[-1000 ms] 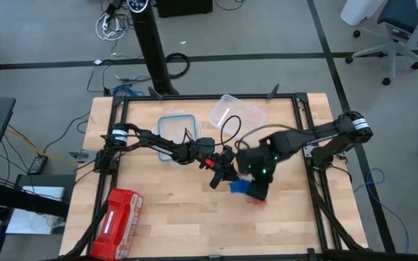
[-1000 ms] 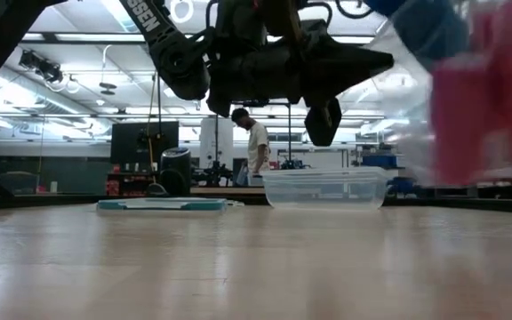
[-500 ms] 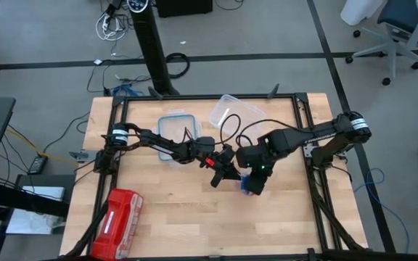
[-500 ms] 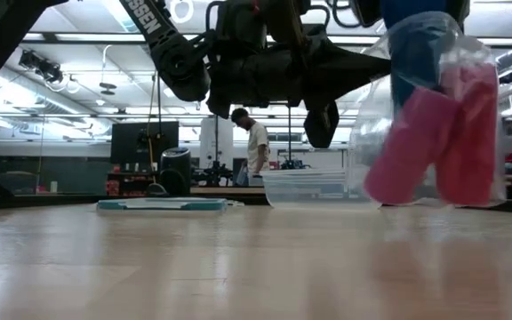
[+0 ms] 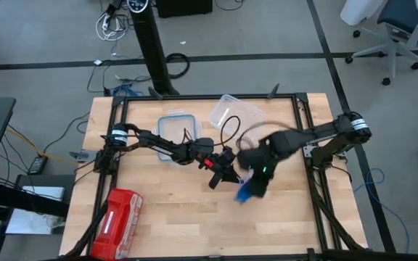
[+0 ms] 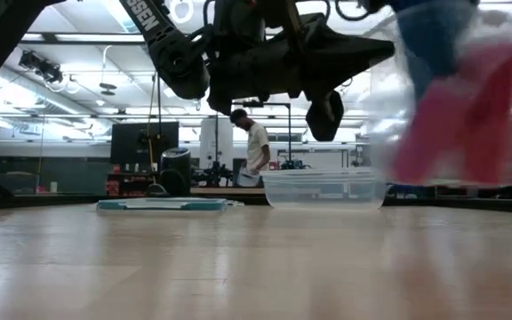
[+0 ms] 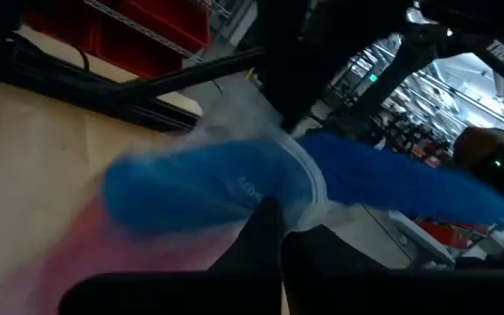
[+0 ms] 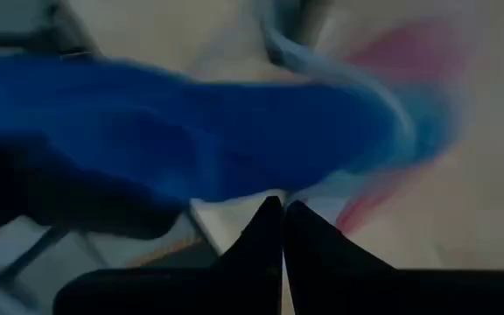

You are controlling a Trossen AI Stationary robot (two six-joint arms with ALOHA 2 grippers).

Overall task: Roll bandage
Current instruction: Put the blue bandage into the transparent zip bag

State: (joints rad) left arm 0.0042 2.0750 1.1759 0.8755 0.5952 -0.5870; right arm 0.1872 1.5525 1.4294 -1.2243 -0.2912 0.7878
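Both arms met over the centre of the wooden surface in the high view. Left end effector sat mid-frame with its fingers fully closed, tips together in the left wrist view; whether it pinched the bag edge, can't tell. Right end effector was just right of it, fingers also fully closed, hanging over a blurred clear plastic bag. Grip on the bag not clearly visible. The bandage, bright blue, was only partly inside that bag, just right of centre in the high view, above the surface. In the low view the bag hung at upper right with pink rolls in its lower part and blue on top. A clear container and a teal-rimmed lid lay at upper centre, a red pouch at lower left. A person stood in the room behind
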